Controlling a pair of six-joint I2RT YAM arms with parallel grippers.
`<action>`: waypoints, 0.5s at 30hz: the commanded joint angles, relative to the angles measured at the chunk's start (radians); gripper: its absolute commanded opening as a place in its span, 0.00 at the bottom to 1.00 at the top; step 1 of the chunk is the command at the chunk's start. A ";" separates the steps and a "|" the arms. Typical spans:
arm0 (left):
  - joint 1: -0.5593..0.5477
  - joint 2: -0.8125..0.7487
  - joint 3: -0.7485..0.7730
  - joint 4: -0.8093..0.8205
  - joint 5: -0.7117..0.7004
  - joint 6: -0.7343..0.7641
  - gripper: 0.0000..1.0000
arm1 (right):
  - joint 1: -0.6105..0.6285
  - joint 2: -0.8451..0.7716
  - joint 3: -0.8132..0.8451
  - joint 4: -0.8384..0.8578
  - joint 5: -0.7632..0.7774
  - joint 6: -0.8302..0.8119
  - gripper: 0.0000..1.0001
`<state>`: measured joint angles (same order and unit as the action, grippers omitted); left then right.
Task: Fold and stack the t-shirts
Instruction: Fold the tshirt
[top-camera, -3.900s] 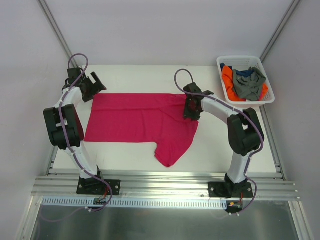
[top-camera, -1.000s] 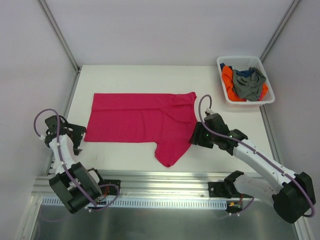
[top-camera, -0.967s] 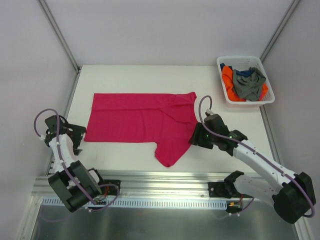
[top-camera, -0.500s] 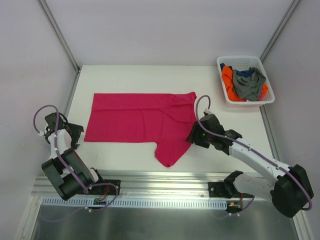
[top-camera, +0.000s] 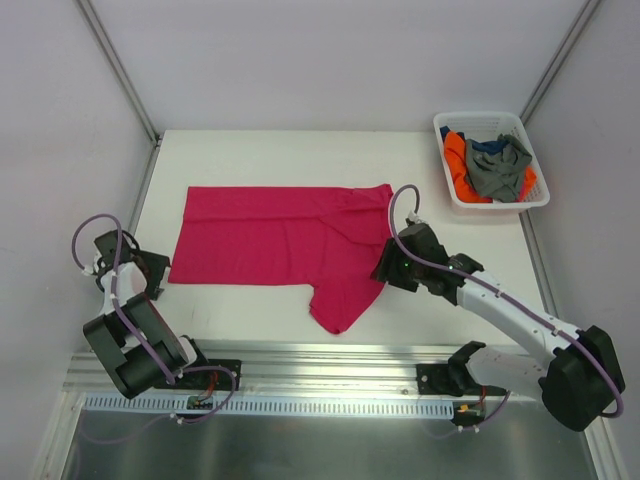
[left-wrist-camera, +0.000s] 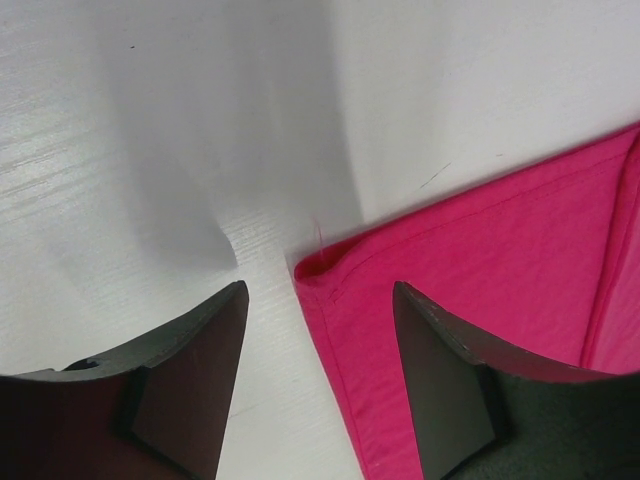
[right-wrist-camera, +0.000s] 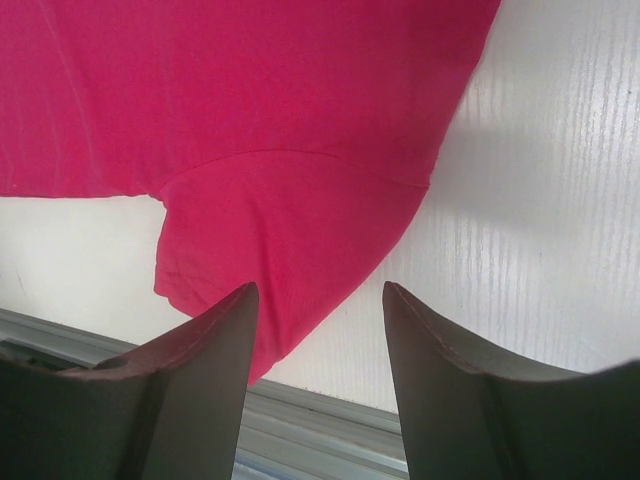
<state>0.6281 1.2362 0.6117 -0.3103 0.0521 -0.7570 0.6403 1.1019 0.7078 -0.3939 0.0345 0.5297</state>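
Lining up the next fold on the pink t-shirt (top-camera: 280, 235), as we read it: both grippers are at its near edge, the far side already folded in.

Nearest, L side: the left gripper (left-wrist-camera: 318, 292) has its jaws apart and holds nothing. The shirt's near-left hem corner lies flat on the table (top-camera: 260, 160) between the two fingers, toward the right one, not pinched.

R side: the right gripper (right-wrist-camera: 320, 292) is likewise open & empty, over the near sleeve. The sleeve's slanting edge lies between its fingers, w/ bare table under the right one.

Next move, we judge: each must come down on its bit of cloth, pinch the edge w/o bunching it, then both lift together & carry the near edge over to the far one.

Farther out, the shirt's body lies on the table with its far side folded over onto it. Far right, the white basket (top-camera: 490, 117) holds the grey t-shirt (top-camera: 497, 170), orange t-shirt (top-camera: 455, 155) & dark blue t-shirt (top-camera: 490, 147), well apart from both grippers.
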 joint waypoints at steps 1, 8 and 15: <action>-0.008 0.009 -0.023 0.053 0.032 -0.018 0.60 | 0.005 -0.002 0.047 -0.029 0.016 -0.010 0.57; -0.041 0.032 -0.032 0.115 0.048 -0.002 0.51 | 0.005 -0.008 0.035 -0.026 0.025 0.003 0.57; -0.077 0.043 -0.043 0.122 0.011 -0.021 0.51 | 0.005 -0.030 0.039 -0.037 0.028 0.006 0.57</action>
<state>0.5545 1.2755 0.5861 -0.2058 0.0776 -0.7639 0.6403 1.1015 0.7132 -0.4164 0.0425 0.5289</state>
